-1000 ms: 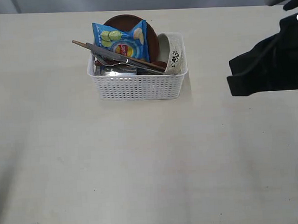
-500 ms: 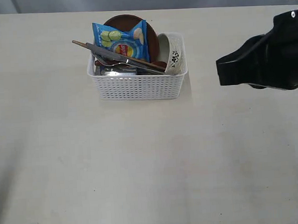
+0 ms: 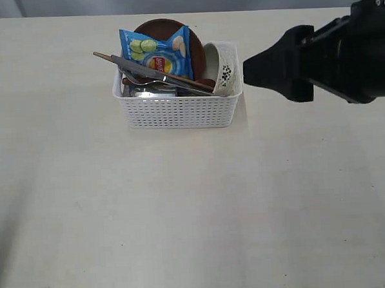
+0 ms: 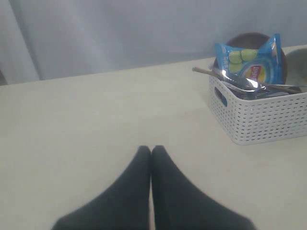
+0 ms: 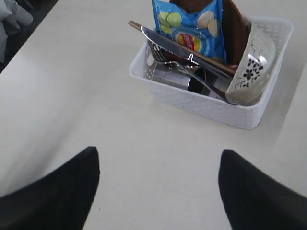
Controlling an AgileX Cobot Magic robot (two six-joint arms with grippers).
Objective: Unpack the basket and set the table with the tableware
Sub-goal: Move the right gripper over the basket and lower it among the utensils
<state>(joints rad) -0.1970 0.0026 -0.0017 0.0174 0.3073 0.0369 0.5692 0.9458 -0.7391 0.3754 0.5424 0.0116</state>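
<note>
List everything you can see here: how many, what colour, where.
table: one, pale cream, under everything
basket: one, white, far middle of table
chips bag: one, blue, upright in basket
plate: one, brown, on edge behind bag
bowl: one, off-white with dark flowers, on edge beside plate
knife: one, steel, slanting across basket top
fork: one, steel, under knife
chopsticks: count unclear, brown, alongside knife
left claw: one, black, shut, over bare table
right claw: one, black, open, empty, near basket

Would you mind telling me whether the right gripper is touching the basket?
Apart. The right wrist view shows the open right gripper with bare table between its fingers and the basket.
</note>
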